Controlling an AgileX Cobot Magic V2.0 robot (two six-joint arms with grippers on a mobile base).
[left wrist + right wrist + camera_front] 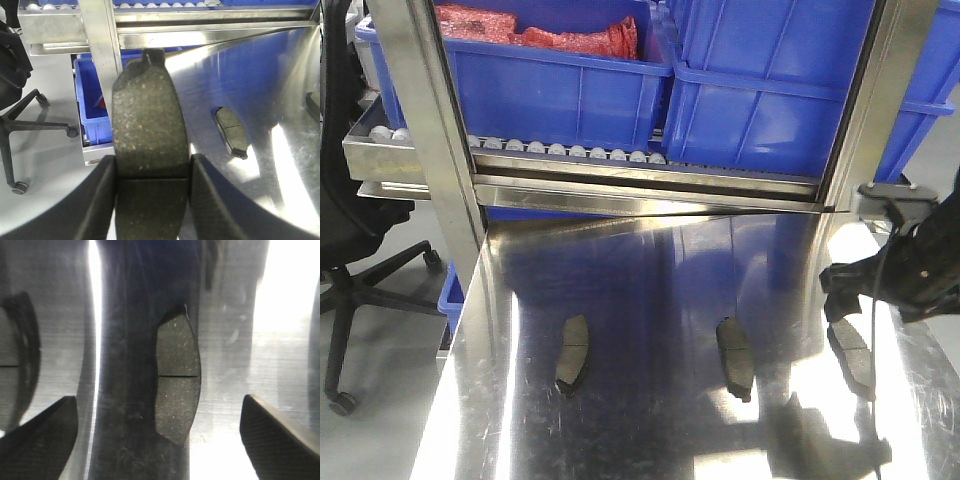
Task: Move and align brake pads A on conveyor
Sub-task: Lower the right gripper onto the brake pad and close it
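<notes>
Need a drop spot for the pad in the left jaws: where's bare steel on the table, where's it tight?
Free: the wide patch between the left pad and middle pad, and the band between the pads and the roller rack. Tight: the right side, where the right arm holds open jaws over the right pad.

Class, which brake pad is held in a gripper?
The brake pad clamped between the left gripper's fingers; the other three lie loose on the steel table.

Speckled dark-grey brake pad (150, 125), blue bins (560, 90)
</notes>
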